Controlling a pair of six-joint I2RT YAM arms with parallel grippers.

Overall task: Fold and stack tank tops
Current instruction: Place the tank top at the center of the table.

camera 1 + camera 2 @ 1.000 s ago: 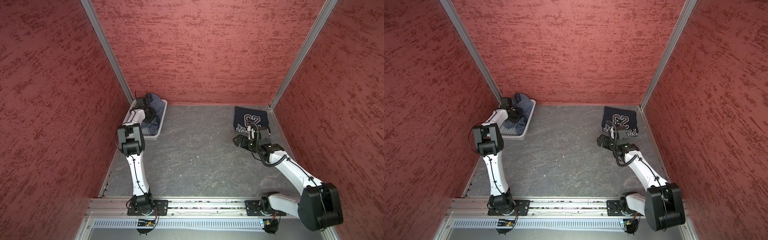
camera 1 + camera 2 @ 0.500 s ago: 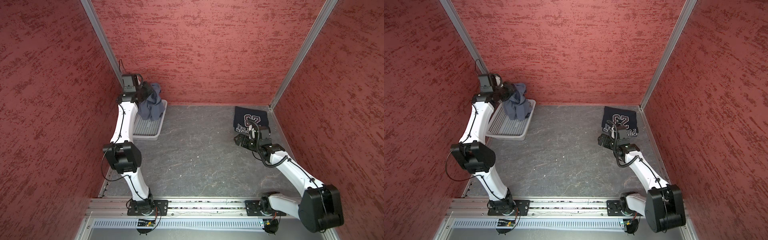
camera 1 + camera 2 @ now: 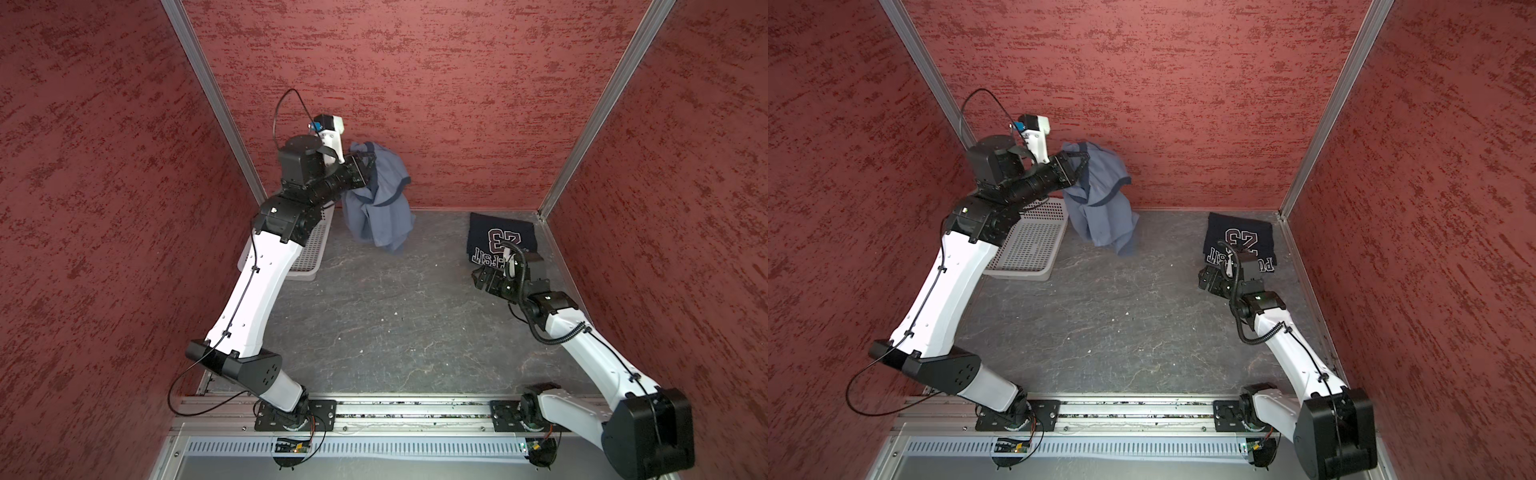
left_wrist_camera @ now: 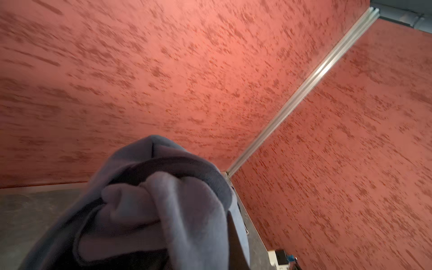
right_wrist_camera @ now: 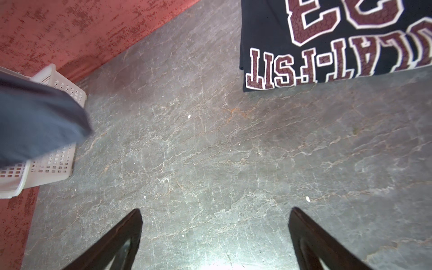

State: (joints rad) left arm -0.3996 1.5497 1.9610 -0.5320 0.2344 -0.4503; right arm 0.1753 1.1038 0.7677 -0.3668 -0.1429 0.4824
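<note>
Two tank tops are out, and they sit well apart. The slate blue-grey cloth tank top with navy trim (image 3: 384,208) hangs bunched in the upper middle of both top views, dangling from the left claw (image 3: 366,163), which is pinched tight on a fold near its top. It hangs just beside the single white perforated plastic basket (image 3: 309,255) at the left, and I can't tell whether its lowest tip touches the grey stone-patterned surface (image 3: 374,324). My guess is it's held high so the cloth drops open under its own weight before being laid flat for folding. The dark navy tank top with maroon, white-edged lettering (image 3: 496,235) lies folded in a neat rectangle at the upper right, tucked into the back corner, probably parked there as the base of the stack. The right claw (image 3: 484,280) hovers just in front of it, spread wide and holding nothing; its wrist view shows bare stone between the two fingers (image 5: 124,236).
</note>
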